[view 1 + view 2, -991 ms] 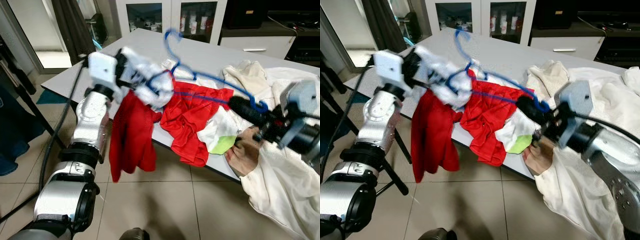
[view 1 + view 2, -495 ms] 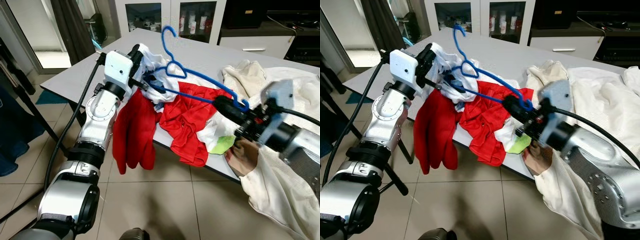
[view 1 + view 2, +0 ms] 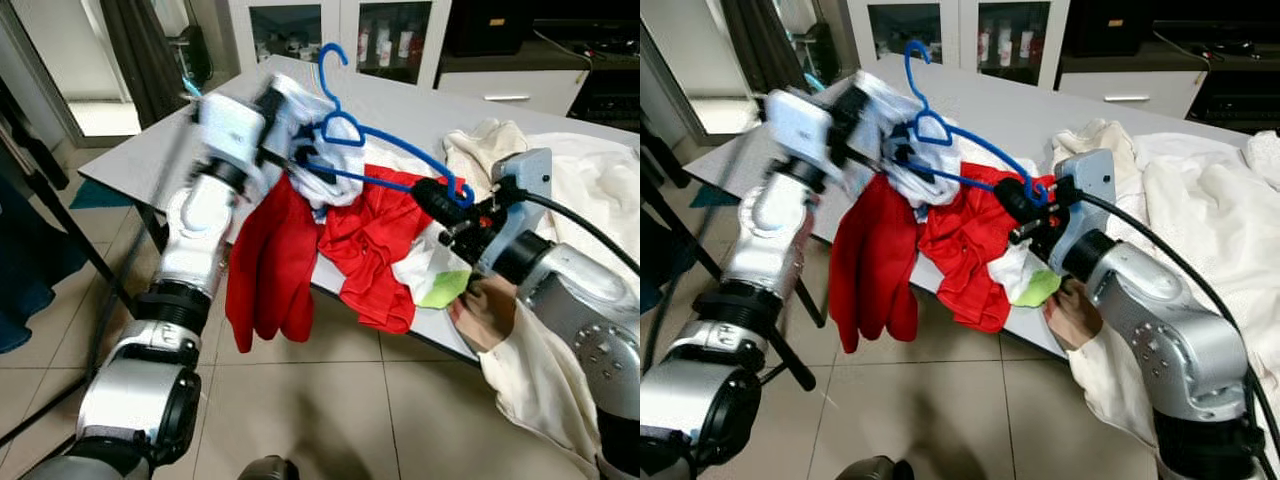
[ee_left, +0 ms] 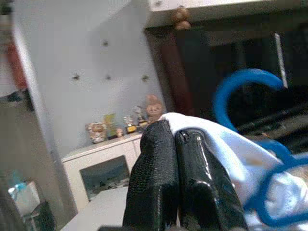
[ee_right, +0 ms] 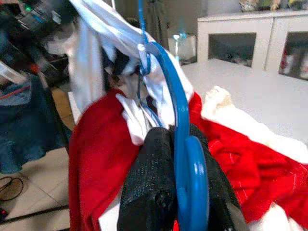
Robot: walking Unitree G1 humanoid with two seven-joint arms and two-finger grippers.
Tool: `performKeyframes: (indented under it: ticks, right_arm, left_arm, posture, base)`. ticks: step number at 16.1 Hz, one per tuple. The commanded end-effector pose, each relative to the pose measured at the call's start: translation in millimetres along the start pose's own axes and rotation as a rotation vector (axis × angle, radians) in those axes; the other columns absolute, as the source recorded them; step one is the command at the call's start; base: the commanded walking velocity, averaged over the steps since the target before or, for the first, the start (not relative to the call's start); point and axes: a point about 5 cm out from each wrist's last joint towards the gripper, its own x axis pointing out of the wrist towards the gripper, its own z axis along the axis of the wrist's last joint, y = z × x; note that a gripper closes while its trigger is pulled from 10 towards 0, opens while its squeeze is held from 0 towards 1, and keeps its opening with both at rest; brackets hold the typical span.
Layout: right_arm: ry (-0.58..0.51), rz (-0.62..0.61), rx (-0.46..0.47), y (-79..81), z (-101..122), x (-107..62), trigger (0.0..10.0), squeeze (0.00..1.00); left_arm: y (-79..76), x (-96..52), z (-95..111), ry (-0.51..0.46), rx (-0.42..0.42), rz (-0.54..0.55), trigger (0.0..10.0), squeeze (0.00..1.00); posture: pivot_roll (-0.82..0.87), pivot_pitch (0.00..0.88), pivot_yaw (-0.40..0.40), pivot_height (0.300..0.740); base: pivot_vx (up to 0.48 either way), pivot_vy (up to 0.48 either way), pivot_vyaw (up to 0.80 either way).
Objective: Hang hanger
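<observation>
A blue wire hanger [image 3: 400, 153] is held in the air over the near edge of the grey table [image 3: 420, 110], hook [image 3: 325, 60] upward. A red-and-white garment [image 3: 270, 270] is threaded on it; one red part hangs below the table edge and the other lies on the tabletop. My left gripper [image 4: 174, 132] is shut on the garment's white fabric [image 3: 330, 170] by the hanger's neck. My right gripper [image 3: 435, 197] is shut on the hanger's far shoulder end [image 5: 180, 120].
A heap of cream and white clothes [image 3: 560, 170] covers the table's right side and droops over its edge. A light green cloth [image 3: 445, 290] lies by the red garment. Dark clothes [image 3: 25, 250] hang at the far left. A glass-door cabinet [image 3: 340, 30] stands behind.
My right gripper has carried the hanger's end left, closer to the left gripper. The hanger sits steeper. The left arm has shifted slightly and is blurred now.
</observation>
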Motion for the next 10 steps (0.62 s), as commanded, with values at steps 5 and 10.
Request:
performKeyframes:
  ticks: [5,10]
  right_arm:
    - [-0.051,-0.215,-0.039,-29.7,9,3.1,9.3,0.0]
    - [-0.042,-0.31,-0.084,-42.3,5,1.2,9.6,0.0]
  left_arm:
    - [42.7,-0.9,5,-0.001,-0.097,0.168,10.0,0.0]
    - [52.7,-6.3,0,0.027,-0.125,0.206,10.0,0.0]
  posture:
    - [0.04,0.0,0.075,0.74]
    - [0.03,0.0,0.073,0.74]
  base:
    - [0.0,0.0,0.0]
    - [0.0,0.0,0.0]
